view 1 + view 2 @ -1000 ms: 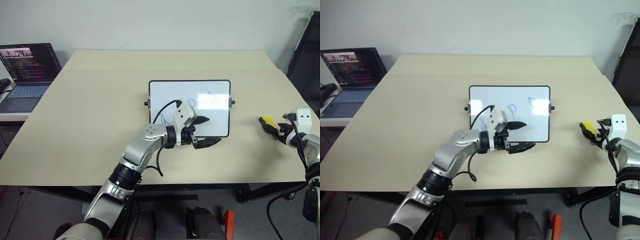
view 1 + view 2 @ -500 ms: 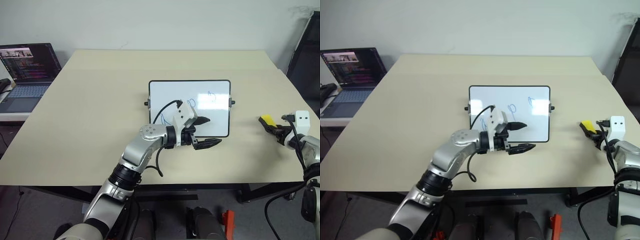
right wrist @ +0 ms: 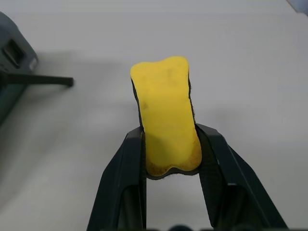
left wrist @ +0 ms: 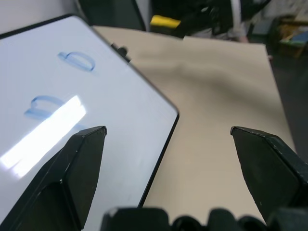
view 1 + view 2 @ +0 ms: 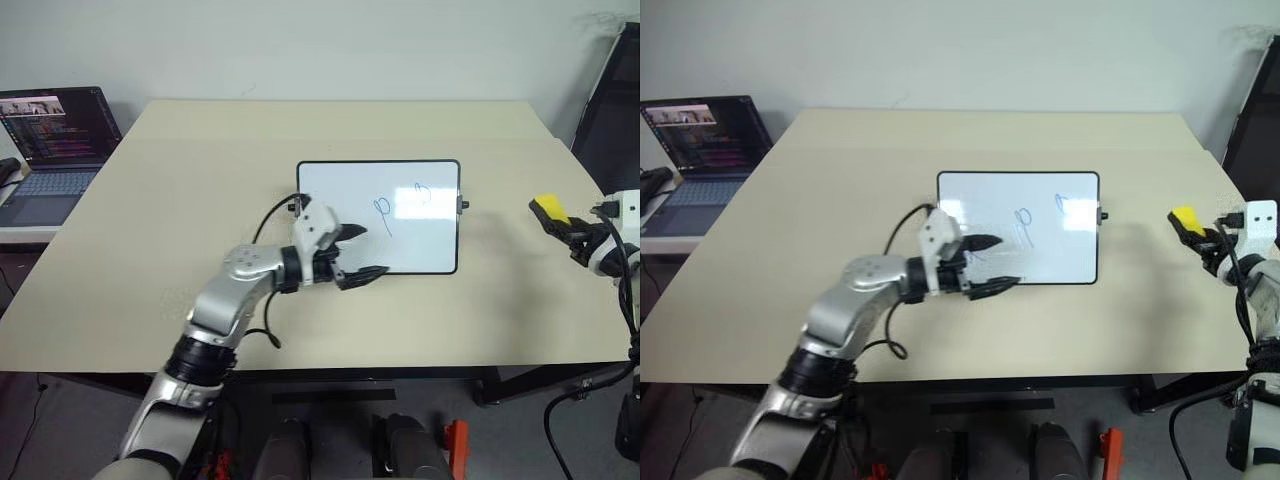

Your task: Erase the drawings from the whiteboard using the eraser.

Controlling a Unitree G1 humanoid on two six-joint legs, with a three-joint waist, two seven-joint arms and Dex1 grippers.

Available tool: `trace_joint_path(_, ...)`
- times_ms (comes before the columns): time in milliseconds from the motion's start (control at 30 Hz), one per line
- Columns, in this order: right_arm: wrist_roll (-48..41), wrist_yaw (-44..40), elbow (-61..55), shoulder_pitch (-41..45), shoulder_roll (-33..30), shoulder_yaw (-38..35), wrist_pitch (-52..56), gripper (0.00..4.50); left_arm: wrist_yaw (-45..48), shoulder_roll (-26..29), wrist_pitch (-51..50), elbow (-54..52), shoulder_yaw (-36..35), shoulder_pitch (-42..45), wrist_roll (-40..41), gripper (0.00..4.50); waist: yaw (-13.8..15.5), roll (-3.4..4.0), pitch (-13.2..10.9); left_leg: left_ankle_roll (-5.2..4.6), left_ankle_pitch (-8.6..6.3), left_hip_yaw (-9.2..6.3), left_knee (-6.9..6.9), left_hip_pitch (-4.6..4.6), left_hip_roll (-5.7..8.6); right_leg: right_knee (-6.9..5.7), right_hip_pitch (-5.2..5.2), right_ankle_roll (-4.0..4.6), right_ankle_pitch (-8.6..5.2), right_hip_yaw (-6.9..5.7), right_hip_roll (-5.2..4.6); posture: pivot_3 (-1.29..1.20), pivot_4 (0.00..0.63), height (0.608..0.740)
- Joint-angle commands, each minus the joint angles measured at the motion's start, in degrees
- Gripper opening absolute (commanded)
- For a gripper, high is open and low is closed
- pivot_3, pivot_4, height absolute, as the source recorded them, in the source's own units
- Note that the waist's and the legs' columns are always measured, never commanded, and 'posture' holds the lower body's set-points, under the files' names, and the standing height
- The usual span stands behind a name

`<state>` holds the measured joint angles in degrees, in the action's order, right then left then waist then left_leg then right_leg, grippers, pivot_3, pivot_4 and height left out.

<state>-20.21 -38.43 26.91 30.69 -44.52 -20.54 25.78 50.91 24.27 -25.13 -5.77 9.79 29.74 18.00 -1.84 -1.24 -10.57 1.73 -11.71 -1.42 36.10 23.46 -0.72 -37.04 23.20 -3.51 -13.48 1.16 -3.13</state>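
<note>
The whiteboard lies flat in the middle of the table, with small blue drawings near its centre and another blue scribble to the right. My left gripper is open above the board's near left corner. Its fingers stand wide apart in the left wrist view, over the whiteboard. The yellow eraser is lifted off the table at the right edge, with my right gripper shut on it. In the right wrist view the eraser sits clamped between both black fingers.
An open laptop sits on a separate surface at the far left. A dark object lies near the eraser in the right wrist view. Bare tan table surrounds the board.
My right gripper closed on the eraser and lifted it off the table. My left arm swung left, from the board's near middle to its near left corner.
</note>
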Motion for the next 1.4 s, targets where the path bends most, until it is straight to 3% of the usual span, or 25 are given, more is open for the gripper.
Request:
trace_joint_path(33,-3.69,-0.77,-9.68,-0.27,-0.20,-1.40,3.32,1.10,0.27,2.31,2.62,-4.90,-4.58,-1.34,1.74,4.50,0.08,0.01,0.00,0.00,0.00,0.00,0.00,0.01,0.00,0.00,0.00,0.00,0.00,0.00,0.00,0.00,0.150,0.740)
trace_joint_path(200,-9.23,-3.32,-19.73,0.32,3.10,0.22,6.42,1.10,0.11,9.18,3.38,-6.15,-11.44,-5.24,1.75,4.50,-0.21,0.01,-0.01,-0.01,-0.01,-0.01,-0.02,-0.02,-0.06,-0.01,0.01,0.01,-0.01,-0.01,0.03,0.00,0.150,0.740)
trace_joint_path(367,-10.67,-4.75,-25.24,1.92,5.65,4.47,7.91,1.10,1.19,12.88,4.26,-5.56,-13.93,-8.50,2.02,4.50,0.08,0.01,-0.01,0.00,-0.01,0.00,-0.01,-0.01,-0.06,-0.01,0.00,0.01,-0.02,-0.04,0.02,0.00,0.150,0.740)
trace_joint_path(733,-7.35,-6.51,-31.45,6.61,9.07,16.01,6.41,1.10,0.87,15.40,7.96,-5.04,-18.52,-16.34,1.31,4.50,0.15,0.01,-0.01,0.00,-0.01,-0.05,-0.02,0.02,-0.10,0.00,0.04,0.07,-0.03,-0.11,0.02,0.00,0.150,0.740)
trace_joint_path(900,-2.83,-6.33,-33.12,9.35,13.80,22.34,0.92,1.09,0.12,14.08,13.64,-3.54,-18.69,-17.99,0.67,4.50,0.15,0.01,-0.01,0.00,-0.01,-0.05,-0.02,0.02,-0.11,-0.02,0.06,0.15,0.00,-0.13,0.02,0.00,0.150,0.740)
trace_joint_path(1167,3.32,-7.20,-29.87,10.78,18.45,28.61,-5.38,1.09,-0.08,13.79,14.53,-2.73,-17.64,-17.02,1.04,4.50,0.16,0.01,-0.01,0.00,-0.01,-0.07,-0.03,0.03,-0.11,-0.02,0.07,0.29,0.07,-0.16,0.02,0.00,0.150,0.740)
trace_joint_path(1400,17.21,-6.01,-15.54,17.07,23.24,38.31,-18.99,1.09,0.98,14.60,14.10,-2.68,-16.95,-16.97,1.16,4.50,-0.07,0.01,-0.01,0.00,-0.01,-0.05,-0.04,0.01,-0.11,-0.04,0.09,0.29,0.07,-0.16,0.03,0.00,0.150,0.740)
